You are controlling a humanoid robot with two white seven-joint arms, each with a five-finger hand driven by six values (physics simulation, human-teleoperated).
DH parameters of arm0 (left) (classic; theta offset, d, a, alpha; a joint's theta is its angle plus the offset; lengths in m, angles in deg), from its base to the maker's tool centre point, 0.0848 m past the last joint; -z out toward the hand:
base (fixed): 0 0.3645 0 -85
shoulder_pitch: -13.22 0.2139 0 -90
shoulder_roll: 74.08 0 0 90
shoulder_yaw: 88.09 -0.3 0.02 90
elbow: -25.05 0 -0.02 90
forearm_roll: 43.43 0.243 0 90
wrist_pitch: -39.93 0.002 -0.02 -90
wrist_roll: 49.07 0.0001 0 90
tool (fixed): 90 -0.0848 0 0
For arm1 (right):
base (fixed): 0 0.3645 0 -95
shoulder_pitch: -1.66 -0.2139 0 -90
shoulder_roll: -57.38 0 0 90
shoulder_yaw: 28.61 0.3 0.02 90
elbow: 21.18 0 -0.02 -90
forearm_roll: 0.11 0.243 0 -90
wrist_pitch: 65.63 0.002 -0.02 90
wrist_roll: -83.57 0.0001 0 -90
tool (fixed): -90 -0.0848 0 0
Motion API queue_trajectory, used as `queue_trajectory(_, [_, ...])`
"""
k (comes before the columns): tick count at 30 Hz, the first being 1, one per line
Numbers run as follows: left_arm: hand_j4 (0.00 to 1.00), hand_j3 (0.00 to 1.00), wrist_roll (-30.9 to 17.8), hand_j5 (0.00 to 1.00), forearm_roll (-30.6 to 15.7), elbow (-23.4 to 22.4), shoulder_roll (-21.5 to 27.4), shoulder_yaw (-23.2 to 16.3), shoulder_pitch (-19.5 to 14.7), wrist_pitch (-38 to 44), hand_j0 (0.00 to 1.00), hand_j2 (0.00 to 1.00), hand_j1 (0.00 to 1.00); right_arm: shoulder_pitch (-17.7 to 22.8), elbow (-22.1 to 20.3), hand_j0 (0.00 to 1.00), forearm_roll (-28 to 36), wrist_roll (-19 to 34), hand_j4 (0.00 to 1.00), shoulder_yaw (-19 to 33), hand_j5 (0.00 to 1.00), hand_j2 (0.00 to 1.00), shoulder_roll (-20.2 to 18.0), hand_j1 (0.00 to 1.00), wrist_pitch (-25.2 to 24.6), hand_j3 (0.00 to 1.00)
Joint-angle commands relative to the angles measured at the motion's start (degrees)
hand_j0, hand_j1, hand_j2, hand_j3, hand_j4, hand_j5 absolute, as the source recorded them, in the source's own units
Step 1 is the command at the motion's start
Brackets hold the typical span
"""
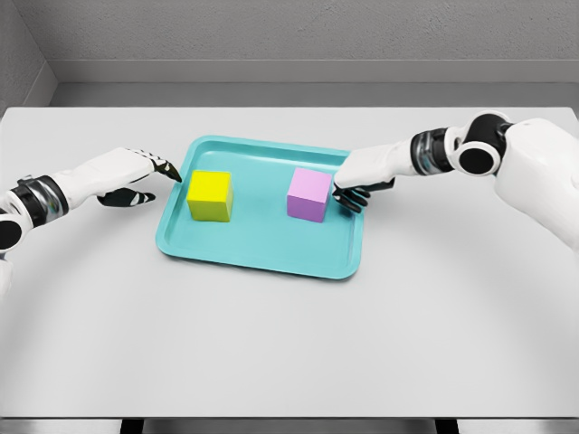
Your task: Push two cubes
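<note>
1. The step in hand looks like the approach before the push; both hands stand at the outer sides of the teal tray (262, 258), one for each cube, and I judge that neither cube is pushed yet.
2. The right hand (362, 176) is over the tray's right rim, its fingers (351, 196) held close together and a little curled, holding nothing; the dark tips are just beside the right face of the pink cube (308, 193) — touching or nearly so, I cannot tell which.
3. The left hand (122, 176) rests above the counter (289, 344) outside the tray's left rim; its fingers (163, 167) are stretched and close together, pointing at the yellow cube (210, 195), with a clear gap to it.
4. The next move calls for each hand to go inward, flat against the outer face of its cube, so the cubes slide toward each other; the left hand must first pass over the raised rim.
5. The tray holds only these two cubes — yellow on the left part, pink on the right part, apart from each other, both upright.
</note>
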Motion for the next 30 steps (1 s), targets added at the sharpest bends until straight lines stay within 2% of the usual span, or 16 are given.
queue_trajectory(1, [0.66,0.66,0.0,0.66,-0.4,0.2,-0.3,-0.1,0.0,0.2,0.66,0.66,0.66,0.0,1.4,0.11,-0.2,0.0,0.11,0.1,0.11,0.11,1.1,0.11,-0.1,0.11])
queue_trajectory(6, [0.66,0.66,0.0,0.66,-0.5,0.8,-0.4,-0.1,0.0,0.2,0.66,0.66,0.66,-0.2,2.8,0.11,-0.9,0.0,0.11,0.1,0.11,0.11,1.9,0.11,-0.1,0.11])
queue_trajectory(26, [0.66,0.66,0.0,0.66,-0.7,0.8,-1.0,-0.3,-0.4,0.2,0.66,0.66,0.66,-1.3,2.8,0.11,-1.6,0.0,0.11,0.2,0.11,0.11,3.6,0.11,-0.1,0.11])
queue_trajectory(30, [0.66,0.66,0.0,0.66,-0.7,2.0,-1.0,-0.4,-0.4,0.2,0.66,0.66,0.66,-1.4,2.9,0.11,-1.6,0.0,0.11,0.2,0.11,0.11,4.3,0.11,-0.1,0.11])
